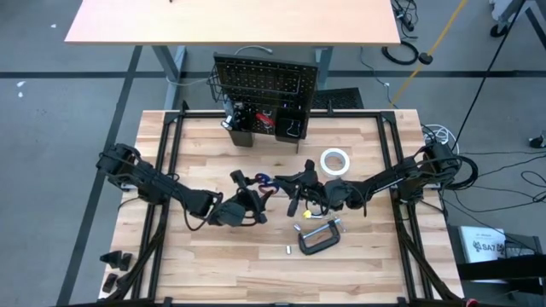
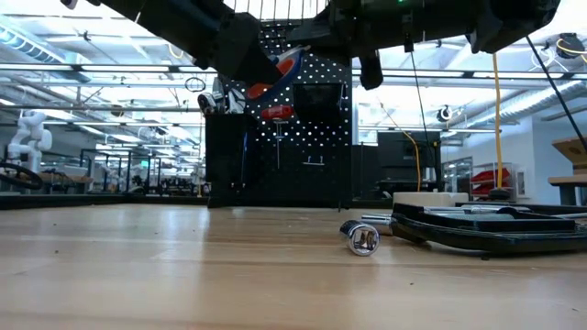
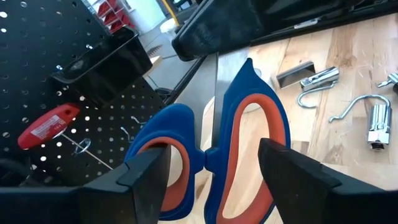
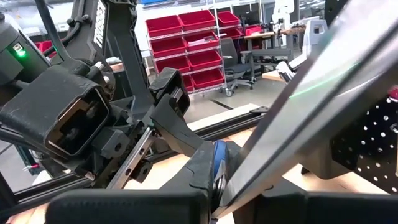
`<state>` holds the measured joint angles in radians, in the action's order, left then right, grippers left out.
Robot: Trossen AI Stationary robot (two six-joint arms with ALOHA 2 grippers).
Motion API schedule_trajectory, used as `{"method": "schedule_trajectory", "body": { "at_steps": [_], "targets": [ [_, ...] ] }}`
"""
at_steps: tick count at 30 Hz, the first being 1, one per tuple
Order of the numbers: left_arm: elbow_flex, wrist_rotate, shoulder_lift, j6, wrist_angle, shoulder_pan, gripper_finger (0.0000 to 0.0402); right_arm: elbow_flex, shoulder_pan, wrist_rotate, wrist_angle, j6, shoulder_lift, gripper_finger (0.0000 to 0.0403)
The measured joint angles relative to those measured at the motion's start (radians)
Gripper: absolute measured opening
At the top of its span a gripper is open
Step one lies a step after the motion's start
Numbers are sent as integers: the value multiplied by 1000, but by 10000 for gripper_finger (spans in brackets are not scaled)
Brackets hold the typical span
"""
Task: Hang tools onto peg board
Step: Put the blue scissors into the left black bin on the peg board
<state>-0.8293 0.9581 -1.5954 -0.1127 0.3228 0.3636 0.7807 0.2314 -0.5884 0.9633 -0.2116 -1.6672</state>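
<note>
The left hand [image 1: 256, 205] hung above the middle of the wooden surface [image 1: 213, 256], its fingers [image 3: 149, 180] spread apart on either side of the scissors' blue-and-orange handle loops [image 3: 242, 143]. In the left wrist view the loops sat between the two dark fingers; I could not tell whether either finger touched them. The scissors [image 1: 271, 183] were held off the surface between the two arms, handles toward the left hand and the silver blade [image 4: 298, 106] running toward the right one.

The right hand [image 1: 300, 198] met them from the other side, fingers drawn together and clamped on the scissors' blade, which crossed the right wrist view as a long bright bar with the blue handle [image 4: 217, 168] beyond it and the left arm's hand close behind.

On the surface just in front of the two hands lay the black C-clamp [image 1: 319, 236], with a small silver piece [image 1: 288, 250] beside it. The white tape roll [image 1: 334, 161] lay flat behind the right hand.

At the far edge of the surface stood the peg board [image 1: 264, 81], upright, with black bins [image 1: 290, 124] along its lower edge. A red-handled screwdriver [image 3: 50, 124] hung on it, and dark-handled tools [image 1: 237, 115] stood in the left bin.

In the low view a silver socket-like piece [image 2: 363, 239] lay on the wood near the C-clamp [image 2: 486, 227].
</note>
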Motion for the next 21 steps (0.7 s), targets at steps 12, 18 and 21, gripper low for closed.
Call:
{"method": "schedule_trajectory", "body": {
  "at_steps": [12,18,21],
  "targets": [
    [0,-81,1,53,-26,-44,246,-2,8,27,31,37,-14,18],
    [0,-83,1,54,-13,-51,246,-2,9,34,48,33,-16,18],
    [1,-126,2,58,-16,-55,246,-3,10,55,47,73,-16,18]
  ]
}}
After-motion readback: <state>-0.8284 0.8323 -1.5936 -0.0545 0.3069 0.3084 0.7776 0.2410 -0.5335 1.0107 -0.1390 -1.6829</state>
